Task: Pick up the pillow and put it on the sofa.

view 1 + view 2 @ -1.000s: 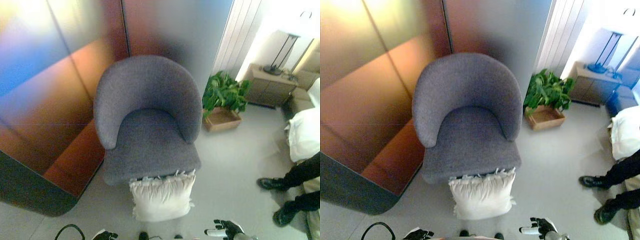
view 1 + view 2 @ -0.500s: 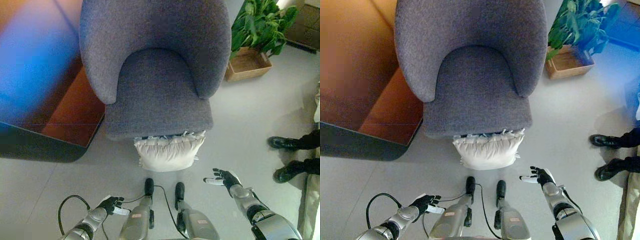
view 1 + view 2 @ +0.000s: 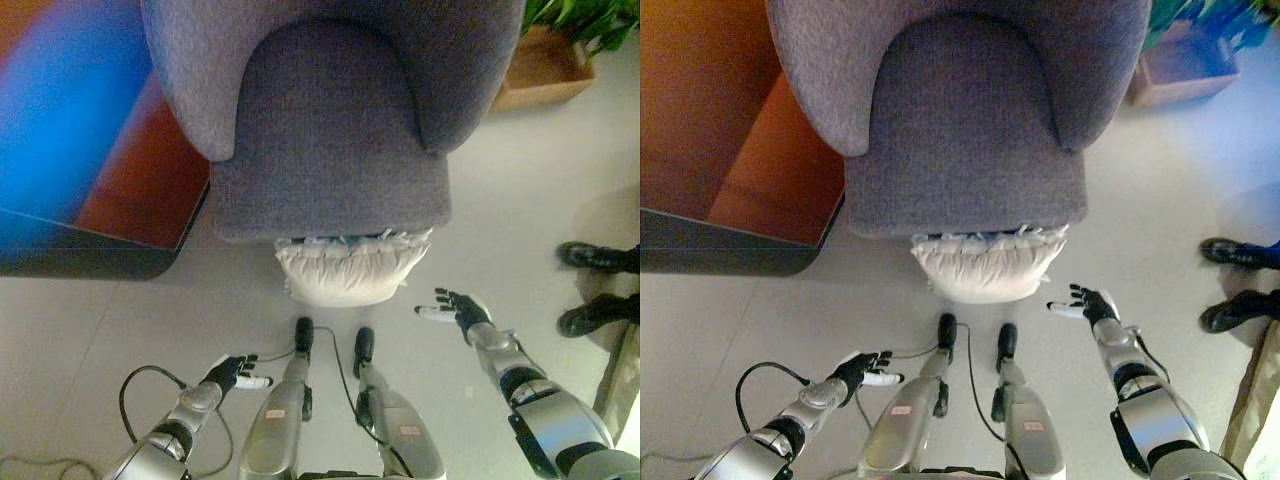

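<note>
The white fringed fabric pillow [image 3: 351,270] stands on the pale floor [image 3: 90,330], leaning against the front edge of the grey upholstered tub armchair [image 3: 330,130], just as it did half a second ago. The whole view has dipped since then, so the armchair fills more of the top and both arms show more fully. The right hand [image 3: 456,307] hangs just right of the pillow, apart from it, fingers spread and holding nothing; it sits nearer the pillow's side than before. The left hand [image 3: 232,372] hovers low, well in front of the armchair and left of the pillow, fingers loosely extended, empty. A person's black shoes [image 3: 592,287] stand far right of the armchair. A wooden planter box [image 3: 540,65] sits beside the armchair's right arm.
</note>
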### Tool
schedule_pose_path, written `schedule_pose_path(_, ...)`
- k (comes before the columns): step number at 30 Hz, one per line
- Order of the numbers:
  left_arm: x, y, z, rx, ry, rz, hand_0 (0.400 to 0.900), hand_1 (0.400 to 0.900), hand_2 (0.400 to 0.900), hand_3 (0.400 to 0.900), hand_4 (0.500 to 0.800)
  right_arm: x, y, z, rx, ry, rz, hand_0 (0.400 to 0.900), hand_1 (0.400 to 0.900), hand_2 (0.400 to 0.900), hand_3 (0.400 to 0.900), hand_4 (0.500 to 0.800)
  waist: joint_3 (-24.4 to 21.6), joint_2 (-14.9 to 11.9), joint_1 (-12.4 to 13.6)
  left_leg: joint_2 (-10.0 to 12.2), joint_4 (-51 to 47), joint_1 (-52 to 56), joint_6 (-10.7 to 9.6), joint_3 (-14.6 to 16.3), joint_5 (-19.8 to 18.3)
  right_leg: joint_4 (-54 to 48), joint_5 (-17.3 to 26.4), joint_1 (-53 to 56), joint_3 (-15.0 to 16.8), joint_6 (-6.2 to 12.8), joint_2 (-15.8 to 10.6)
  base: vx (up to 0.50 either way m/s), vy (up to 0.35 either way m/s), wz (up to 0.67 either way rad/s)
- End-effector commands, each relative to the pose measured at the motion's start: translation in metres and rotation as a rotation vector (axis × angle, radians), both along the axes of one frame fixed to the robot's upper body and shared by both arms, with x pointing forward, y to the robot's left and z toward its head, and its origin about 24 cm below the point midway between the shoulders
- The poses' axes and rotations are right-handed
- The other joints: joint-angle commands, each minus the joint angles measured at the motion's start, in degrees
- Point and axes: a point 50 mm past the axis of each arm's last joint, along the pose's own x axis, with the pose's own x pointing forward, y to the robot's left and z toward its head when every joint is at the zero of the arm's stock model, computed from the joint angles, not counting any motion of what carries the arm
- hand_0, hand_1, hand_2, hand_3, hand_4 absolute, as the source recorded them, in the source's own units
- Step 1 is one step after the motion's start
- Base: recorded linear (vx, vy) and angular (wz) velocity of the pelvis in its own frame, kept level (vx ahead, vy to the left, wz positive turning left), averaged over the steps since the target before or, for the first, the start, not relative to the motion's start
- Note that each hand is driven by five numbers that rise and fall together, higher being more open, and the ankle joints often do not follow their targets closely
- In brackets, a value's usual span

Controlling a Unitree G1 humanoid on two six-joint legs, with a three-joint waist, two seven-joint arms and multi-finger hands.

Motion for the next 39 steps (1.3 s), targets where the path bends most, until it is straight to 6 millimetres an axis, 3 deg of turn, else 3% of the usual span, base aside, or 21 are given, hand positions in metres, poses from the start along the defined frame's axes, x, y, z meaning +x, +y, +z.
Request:
schedule_pose_path(1,0.008,0.009,0.009,-0.019,-0.061,0.026,0.900,0.900,0.900,0.900,0.800,0.019,-0.033,0.049,-0.080,-0.145,-0.033,0.900,0.900,0.900,0.900,0.800,1.18,1.06,1.16,-2.50,1.47,-3.40,0.46,1.23,-1.81,9.20,-0.59,-7.98,1.30,3.31,-0.46,-0.08,0.026,0.01)
schedule_pose_path(8,0.033,-0.007,0.036,-0.130,-0.255,0.019,0.900,0.900,0.900,0.900,0.800,0.035,-0.063,0.112,-0.178,-0.284,-0.081,0.900,0.900,0.900,0.900,0.800,2.76,3.63,1.29,-3.00,5.24,-14.93,-0.12,1.83,-0.12,12.84,0.50,-18.97,0.84,3.51,-0.89,-0.07,0.032,-0.01)
schedule_pose_path(16,0.033,-0.017,0.056,-0.248,-0.402,0.028,0.900,0.900,0.900,0.900,0.800,0.037,-0.088,0.172,-0.245,-0.434,-0.119,0.900,0.900,0.900,0.900,0.800,2.76,6.73,1.36,-2.65,9.90,-27.67,-0.66,1.79,0.60,18.10,-0.08,-31.82,1.94,3.24,-0.90,-0.03,0.036,0.01)
schedule_pose_path(25,0.024,-0.015,0.064,-0.338,-0.494,0.050,0.900,0.900,0.900,0.900,0.800,0.042,-0.090,0.219,-0.277,-0.571,-0.082,0.900,0.900,0.900,0.900,0.800,2.76,9.09,1.02,-2.41,16.66,-37.61,-1.14,1.29,-0.35,24.34,-1.97,-41.80,4.11,2.38,-0.84,0.00,0.049,0.00)
schedule_pose_path(39,0.006,-0.032,0.054,-0.432,-0.502,0.048,0.900,0.900,0.900,0.900,0.800,0.053,-0.060,0.271,-0.293,-0.741,0.122,0.900,0.900,0.900,0.900,0.800,2.76,10.79,0.63,-2.89,18.46,-38.74,-1.36,1.00,-1.23,25.56,-3.37,-43.19,5.88,2.02,0.31,0.01,0.062,-0.05)
